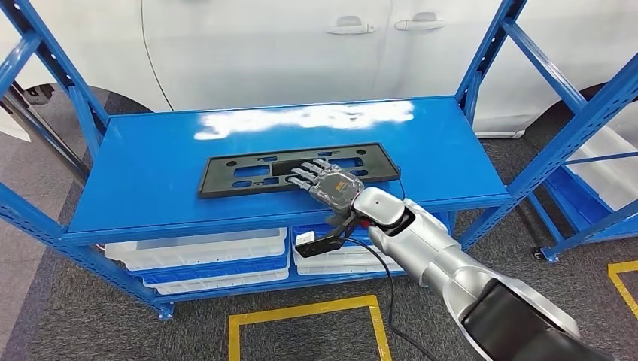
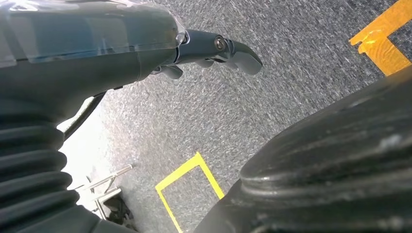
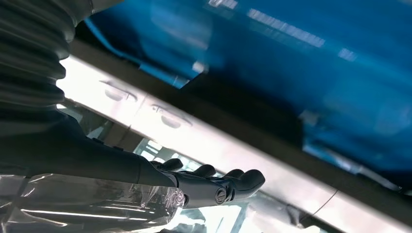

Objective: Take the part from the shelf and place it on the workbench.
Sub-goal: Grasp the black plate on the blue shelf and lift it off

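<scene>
You see the right hand (image 1: 329,183) stretched flat over the black part (image 1: 298,168), fingers (image 1: 308,171) straight and a bit apart, palm down. It grips nothing; if the fingertips touch the part, you cannot tell. The part lies flat on the blue shelf (image 1: 150,173), under and in front of the hand. The left hand (image 2: 214,48) hangs over the grey floor (image 2: 204,111), fingers loosely bent, w/ nothing in it.
</scene>
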Robot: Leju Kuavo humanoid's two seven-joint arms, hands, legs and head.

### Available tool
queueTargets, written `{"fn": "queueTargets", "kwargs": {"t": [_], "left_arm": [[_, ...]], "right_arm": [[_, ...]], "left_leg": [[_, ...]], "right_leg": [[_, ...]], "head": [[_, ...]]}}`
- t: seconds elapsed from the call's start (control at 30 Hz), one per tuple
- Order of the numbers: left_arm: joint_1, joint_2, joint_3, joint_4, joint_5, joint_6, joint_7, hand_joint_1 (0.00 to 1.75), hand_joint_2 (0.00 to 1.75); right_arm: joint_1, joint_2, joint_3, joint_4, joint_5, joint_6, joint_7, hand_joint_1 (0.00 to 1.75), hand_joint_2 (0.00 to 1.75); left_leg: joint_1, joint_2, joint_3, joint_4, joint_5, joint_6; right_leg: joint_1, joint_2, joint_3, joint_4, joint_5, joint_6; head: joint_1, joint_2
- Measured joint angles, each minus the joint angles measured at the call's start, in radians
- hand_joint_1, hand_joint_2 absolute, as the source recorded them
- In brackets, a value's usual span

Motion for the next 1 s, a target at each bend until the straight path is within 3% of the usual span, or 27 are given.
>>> {"fn": "queueTargets", "kwargs": {"t": [0.03,0.07,0.1,0.17,0.2,0.27,0.33,0.37,0.43,0.5,0.53,0.57,0.63,0.67,0.73,0.83,0.9,0.97,1.0], "left_arm": [[0.000,0.000,0.000,0.000,0.000,0.000,0.000,0.00,0.00],[0.000,0.000,0.000,0.000,0.000,0.000,0.000,0.00,0.00],[0.000,-0.001,0.000,0.000,0.000,0.000,0.001,0.00,0.00],[0.000,-0.004,0.000,0.000,0.000,0.000,0.002,0.00,0.00],[0.001,-0.005,0.000,0.000,0.000,0.000,0.003,0.00,0.00],[0.001,-0.005,0.000,0.000,0.000,0.000,0.003,0.00,0.00],[0.001,-0.003,0.000,0.000,0.000,0.000,0.003,0.00,0.00],[0.001,-0.003,0.000,0.000,0.000,0.000,0.002,0.00,0.00],[0.000,-0.002,0.000,0.000,-0.001,0.000,-0.005,0.00,0.00],[0.001,-0.002,0.000,0.000,-0.001,0.000,-0.021,0.00,0.00],[0.001,-0.002,0.000,0.000,-0.001,0.000,-0.025,0.00,0.00],[0.000,-0.002,0.000,-0.001,-0.001,0.000,-0.021,0.00,0.00],[-0.001,-0.002,0.000,-0.001,-0.001,0.000,-0.004,0.00,0.00],[-0.001,-0.003,0.000,0.000,-0.001,0.000,0.004,0.00,0.00],[-0.001,-0.004,0.000,0.000,-0.002,0.000,0.009,0.00,0.00],[-0.001,-0.006,0.000,0.000,-0.002,0.000,0.011,0.00,0.00],[-0.001,-0.007,0.000,0.000,-0.002,0.000,0.011,0.00,0.00],[-0.001,-0.007,0.000,0.000,-0.002,-0.001,0.011,0.00,0.00],[-0.001,-0.007,0.000,0.000,-0.002,-0.002,0.011,0.00,0.00]], "right_arm": [[0.002,0.011,0.005,0.011,0.006,-0.003,0.009,0.00,1.75],[0.003,0.021,0.008,0.019,0.008,-0.006,0.013,0.00,1.75],[0.002,0.029,0.011,0.025,0.009,-0.008,0.017,0.00,1.75],[-0.001,0.040,0.014,0.036,0.009,-0.011,0.020,0.00,1.75],[-0.002,0.045,0.016,0.040,0.010,-0.011,0.022,0.00,1.75],[-0.003,0.053,0.020,0.049,0.010,-0.012,0.022,0.00,1.75],[-0.004,0.060,0.022,0.056,0.017,-0.012,0.028,0.00,1.75],[-0.005,0.067,0.023,0.059,0.025,-0.012,0.037,0.00,1.75],[-0.006,0.089,0.030,0.070,0.054,-0.012,0.077,0.00,1.75],[-0.005,0.117,0.040,0.088,0.085,-0.011,0.130,0.00,1.75],[-0.005,0.131,0.044,0.099,0.099,-0.010,0.160,0.00,1.75],[-0.007,0.146,0.047,0.111,0.111,-0.008,0.187,0.00,1.75],[-0.019,0.173,0.049,0.135,0.126,-0.002,0.234,0.00,1.75],[-0.028,0.185,0.049,0.147,0.129,0.002,0.247,0.00,1.75],[-0.044,0.199,0.049,0.168,0.131,0.007,0.260,0.00,1.75],[-0.053,0.210,0.049,0.189,0.131,0.009,0.265,0.00,1.75],[-0.062,0.217,0.049,0.201,0.131,0.011,0.275,0.00,1.75],[-0.077,0.220,0.046,0.214,0.131,0.020,0.287,0.00,1.75],[-0.084,0.220,0.044,0.222,0.131,0.025,0.291,0.00,1.75]], "left_leg": [[-0.001,-0.001,0.001,0.000,-0.001,0.000],[-0.003,-0.002,0.003,0.000,-0.002,0.000],[-0.004,-0.002,0.006,0.000,-0.003,-0.001],[-0.007,-0.004,0.008,0.001,-0.007,-0.005],[-0.007,-0.005,0.006,0.001,-0.008,-0.008],[-0.006,-0.006,0.005,-0.002,-0.008,-0.017],[-0.008,-0.004,0.002,0.006,-0.017,-0.027],[-0.008,-0.003,-0.010,0.033,-0.034,-0.032],[-0.006,-0.003,-0.063,0.148,-0.090,-0.043],[-0.006,-0.007,-0.111,0.259,-0.126,-0.052],[-0.006,-0.009,-0.110,0.269,-0.117,-0.056],[-0.005,-0.009,-0.093,0.240,-0.091,-0.058],[-0.002,-0.001,-0.034,0.116,-0.025,-0.062],[-0.001,0.002,-0.010,0.060,-0.009,-0.061],[-0.002,0.003,0.002,0.018,-0.011,-0.045],[-0.001,-0.002,-0.005,0.014,-0.007,-0.020],[0.002,0.001,-0.006,0.012,-0.004,-0.010],[0.000,0.003,-0.008,0.012,-0.003,-0.004],[-0.001,0.003,-0.008,0.012,-0.002,-0.004]], "right_leg": [[0.000,0.000,-0.002,0.000,0.014,-0.003],[0.002,0.000,0.016,-0.043,0.045,-0.008],[0.004,0.001,0.050,-0.115,0.086,-0.016],[0.012,0.004,0.110,-0.245,0.134,-0.032],[0.016,0.006,0.124,-0.278,0.141,-0.037],[0.018,0.006,0.126,-0.293,0.140,-0.041],[0.010,0.003,0.134,-0.306,0.143,-0.046],[0.005,0.002,0.139,-0.313,0.146,-0.049],[0.001,0.003,0.146,-0.319,0.146,-0.054],[0.000,0.006,0.151,-0.317,0.143,-0.056],[0.000,0.007,0.155,-0.315,0.140,-0.055],[-0.001,0.008,0.157,-0.311,0.137,-0.054],[0.000,0.010,0.157,-0.300,0.130,-0.048],[0.002,0.011,0.152,-0.293,0.127,-0.044],[0.009,0.011,0.139,-0.284,0.127,-0.036],[0.011,0.008,0.126,-0.270,0.121,-0.024],[0.008,0.004,0.094,-0.198,0.079,-0.013],[0.006,0.000,0.029,-0.062,0.018,-0.007],[0.006,0.000,0.001,-0.006,0.000,-0.007]], "head": [[0.000,0.000],[0.000,0.000],[0.000,0.000],[0.000,0.000],[0.000,0.000],[0.000,0.000],[0.000,0.000],[0.000,0.000],[0.000,0.000],[0.000,0.000],[0.000,0.000],[0.000,0.000],[0.000,0.000],[0.000,0.000],[0.000,0.000],[0.000,0.000],[0.000,0.000],[0.000,0.000],[0.000,0.000]]}}
